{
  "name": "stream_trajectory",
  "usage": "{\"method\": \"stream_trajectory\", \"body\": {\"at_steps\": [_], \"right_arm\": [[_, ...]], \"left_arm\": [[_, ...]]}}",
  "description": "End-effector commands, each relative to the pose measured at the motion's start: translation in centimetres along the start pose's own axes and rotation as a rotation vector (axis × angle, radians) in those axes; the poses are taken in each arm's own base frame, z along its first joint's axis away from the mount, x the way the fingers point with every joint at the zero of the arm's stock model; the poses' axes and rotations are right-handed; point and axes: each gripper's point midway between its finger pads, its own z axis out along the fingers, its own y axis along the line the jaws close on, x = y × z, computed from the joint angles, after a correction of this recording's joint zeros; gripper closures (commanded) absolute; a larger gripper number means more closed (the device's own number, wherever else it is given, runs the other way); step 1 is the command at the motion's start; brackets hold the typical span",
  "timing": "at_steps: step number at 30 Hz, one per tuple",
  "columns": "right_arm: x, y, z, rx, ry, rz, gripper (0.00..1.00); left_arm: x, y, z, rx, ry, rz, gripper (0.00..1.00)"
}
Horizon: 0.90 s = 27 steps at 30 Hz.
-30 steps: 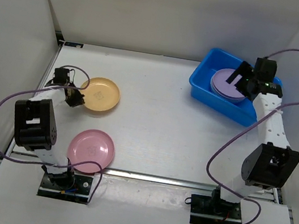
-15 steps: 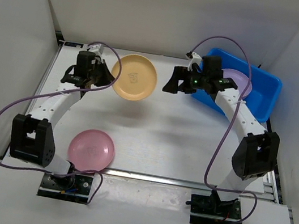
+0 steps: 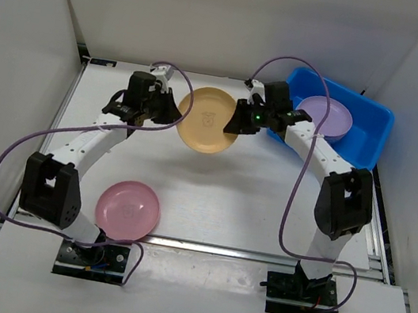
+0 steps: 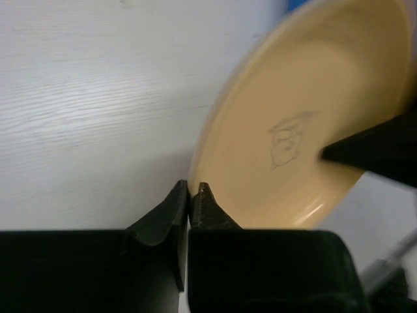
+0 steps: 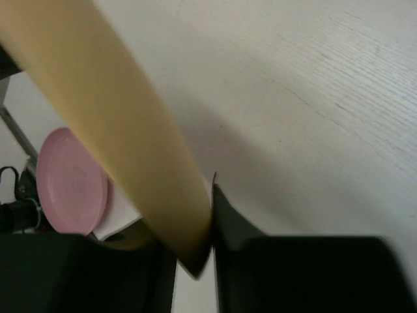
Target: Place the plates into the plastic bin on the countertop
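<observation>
we judge the yellow plate (image 3: pixel 209 119) light, stiff, slick, best rim-held: left gripper (image 4: pixel 193 189) pinches it; right gripper (image 3: pixel 235 121) straddles it, whether clamped we cannot tell

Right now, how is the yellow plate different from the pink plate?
The yellow plate is up in the air and tilted; the pink plate lies flat on the countertop. The left claw pinches the yellow plate's rim and the right claw straddles its far rim; no claw touches the pink plate. Both are round, shallow and look the same size.
</observation>
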Motion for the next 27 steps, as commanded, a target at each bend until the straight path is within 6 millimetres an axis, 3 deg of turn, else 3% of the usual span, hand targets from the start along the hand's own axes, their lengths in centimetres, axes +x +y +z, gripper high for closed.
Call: {"method": "stream_trajectory", "body": {"at_steps": [1, 2, 3, 5, 6, 7, 9, 10, 12, 13, 14, 16, 17, 18, 19, 20, 22, 25, 27], "right_arm": [[-3.2, 0.9, -1.1, 0.024, -0.117, -0.041, 0.84], [-3.5, 0.8, -1.3, 0.032, -0.127, -0.039, 0.96], [-3.7, 0.8, -1.7, 0.045, -0.139, -0.037, 1.00], [-4.7, 0.9, -2.8, 0.080, -0.180, -0.030, 1.00], [-4.8, 0.6, -3.0, 0.103, -0.185, -0.013, 1.00], [-5.0, -0.3, -3.8, 0.138, -0.190, 0.019, 1.00], [-6.2, -1.9, -5.5, 0.203, -0.227, 0.079, 1.00], [-6.4, -4.4, -6.9, 0.256, -0.241, 0.137, 1.00], [-7.3, -7.3, -9.4, 0.336, -0.291, 0.236, 1.00], [-7.5, -8.9, -10.7, 0.378, -0.310, 0.283, 1.00], [-7.5, -13.1, -13.4, 0.483, -0.351, 0.395, 1.00], [-7.4, -16.1, -16.1, 0.530, -0.384, 0.477, 1.00], [-7.3, -19.2, -19.1, 0.581, -0.426, 0.556, 1.00], [-6.9, -21.0, -19.7, 0.596, -0.438, 0.613, 1.00], [-6.8, -22.2, -20.5, 0.609, -0.453, 0.640, 1.00], [-6.9, -24.0, -22.1, 0.645, -0.478, 0.672, 1.00], [-5.3, -27.1, -22.1, 0.713, -0.449, 0.748, 1.00], [-4.1, -30.3, -22.0, 0.791, -0.443, 0.814, 1.00], [-3.8, -32.1, -21.8, 0.831, -0.468, 0.850, 0.99]], "left_arm": [[-2.1, -2.9, -1.5, 0.093, -0.057, 0.040, 0.90], [-2.0, -2.8, -1.5, 0.090, -0.055, 0.035, 0.90], [-1.9, -2.5, -1.4, 0.075, -0.049, 0.030, 0.87], [-1.6, -2.1, -1.3, 0.058, -0.037, 0.032, 0.46], [-1.6, -2.0, -1.5, 0.041, -0.034, 0.034, 0.20], [-1.5, -1.7, -1.5, 0.028, -0.030, 0.036, 0.01], [-1.2, -1.2, -1.7, 0.006, -0.020, 0.052, 0.01], [-0.4, -0.8, -1.6, -0.022, 0.001, 0.052, 0.01], [0.3, -0.4, -2.0, -0.056, 0.016, 0.058, 0.01], [1.9, 0.5, -2.0, -0.108, 0.056, 0.052, 0.01], [2.7, 0.0, -2.2, -0.111, 0.070, 0.065, 0.01], [5.5, 0.3, -2.2, -0.146, 0.138, 0.066, 0.01], [7.5, 0.0, -2.5, -0.164, 0.193, 0.080, 0.01], [8.6, -0.2, -2.8, -0.177, 0.220, 0.082, 0.01], [11.4, -0.2, -3.3, -0.205, 0.297, 0.103, 0.01], [12.6, 0.0, -3.6, -0.228, 0.333, 0.106, 0.01], [16.3, 0.2, -4.9, -0.266, 0.451, 0.107, 0.01], [19.4, 1.0, -6.2, -0.328, 0.539, 0.103, 0.01], [20.8, 0.3, -6.8, -0.312, 0.569, 0.103, 0.01]]}}
